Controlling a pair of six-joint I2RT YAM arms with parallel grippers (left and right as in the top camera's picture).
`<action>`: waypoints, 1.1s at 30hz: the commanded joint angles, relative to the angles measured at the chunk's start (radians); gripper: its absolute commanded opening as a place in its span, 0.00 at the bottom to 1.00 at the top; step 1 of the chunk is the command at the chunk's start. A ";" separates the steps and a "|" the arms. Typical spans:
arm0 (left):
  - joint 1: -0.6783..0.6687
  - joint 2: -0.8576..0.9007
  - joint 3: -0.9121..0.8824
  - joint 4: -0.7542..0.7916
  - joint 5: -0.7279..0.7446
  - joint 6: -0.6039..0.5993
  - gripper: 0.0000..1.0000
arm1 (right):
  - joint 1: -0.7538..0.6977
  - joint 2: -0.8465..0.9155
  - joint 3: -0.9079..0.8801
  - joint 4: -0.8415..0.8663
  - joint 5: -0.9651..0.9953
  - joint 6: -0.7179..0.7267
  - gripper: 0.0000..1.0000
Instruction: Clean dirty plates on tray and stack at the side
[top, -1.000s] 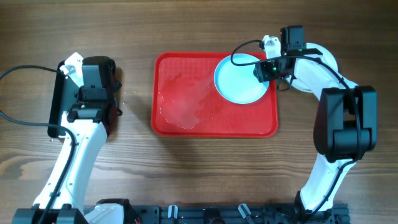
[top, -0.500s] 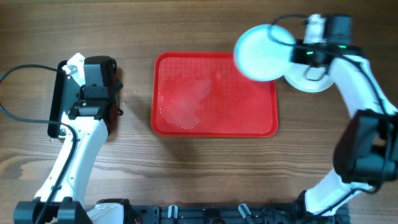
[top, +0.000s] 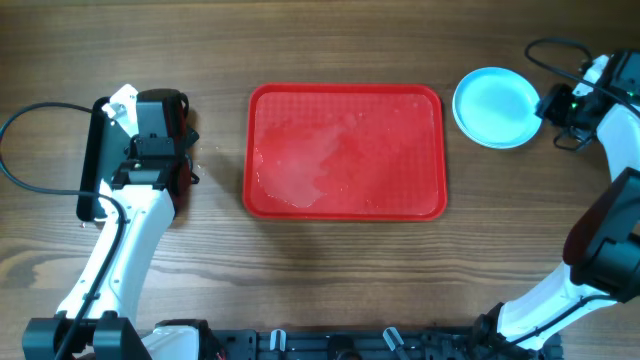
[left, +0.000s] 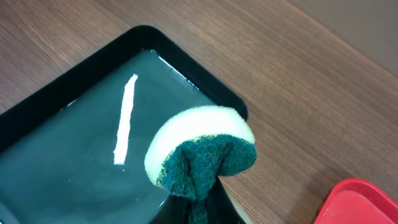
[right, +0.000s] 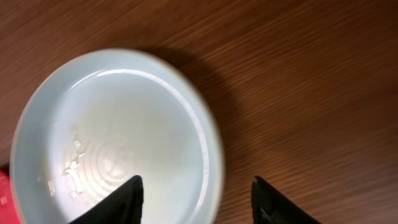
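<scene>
The red tray (top: 345, 150) lies mid-table with a wet patch and no plates on it. A pale aqua plate (top: 495, 107) lies on the table to the right of the tray; any plates beneath it are hidden. It fills much of the left half of the right wrist view (right: 118, 143), with water drops inside. My right gripper (top: 548, 105) (right: 199, 199) is open, its fingers straddling the plate's right rim. My left gripper (top: 160, 110) (left: 199, 208) is shut on a yellow and green sponge (left: 202, 149) above the black tray.
A small black tray (top: 90, 160) holding water (left: 74, 143) sits at the left under my left arm. A corner of the red tray (left: 360, 202) shows in the left wrist view. Cables run near both arms.
My right gripper carried the aqua plate off the red tray to the right, set it down on the plates beside the tray and opened. The left arm has not moved.
</scene>
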 joint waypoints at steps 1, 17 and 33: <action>0.014 0.016 0.001 0.032 0.006 -0.007 0.04 | 0.060 0.020 0.003 -0.045 -0.116 0.006 0.60; 0.385 -0.079 0.001 0.179 0.553 -0.025 0.96 | 0.461 -0.460 0.003 -0.104 -0.122 0.055 0.76; 0.385 -0.280 0.001 -0.173 0.570 -0.025 1.00 | 0.646 -0.651 0.003 -0.402 -0.065 0.208 1.00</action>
